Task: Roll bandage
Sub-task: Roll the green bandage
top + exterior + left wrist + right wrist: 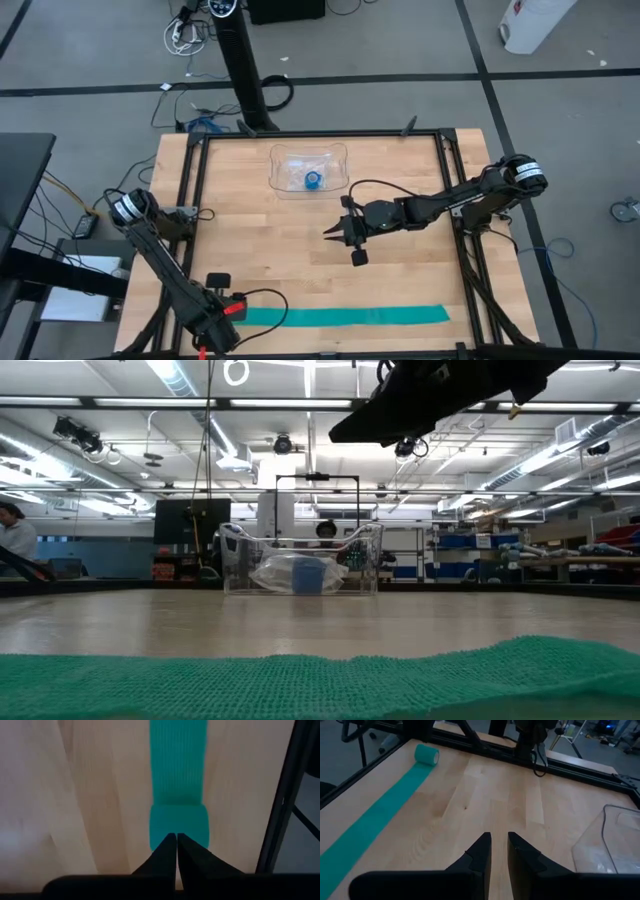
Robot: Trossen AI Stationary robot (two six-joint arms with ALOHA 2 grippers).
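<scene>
The bandage lay as a long teal-green strip along the table's near edge, at about six o'clock in the high view, running across from the left arm toward five o'clock. Its left end was wound into a short stubby roll — the rest stretched flat on the wood. The left tool sat at roughly seven o'clock, right at that rolled end; in the left wrist view its two dark fingers were pressed together, their tips hovering above the roll's near side. The right tool hung above the middle of the table, well apart from the strip, its fingers held close with only a thin gap and nothing between them. A clear plastic tray stood at twelve o'clock — a small blue roll lay inside it.
</scene>
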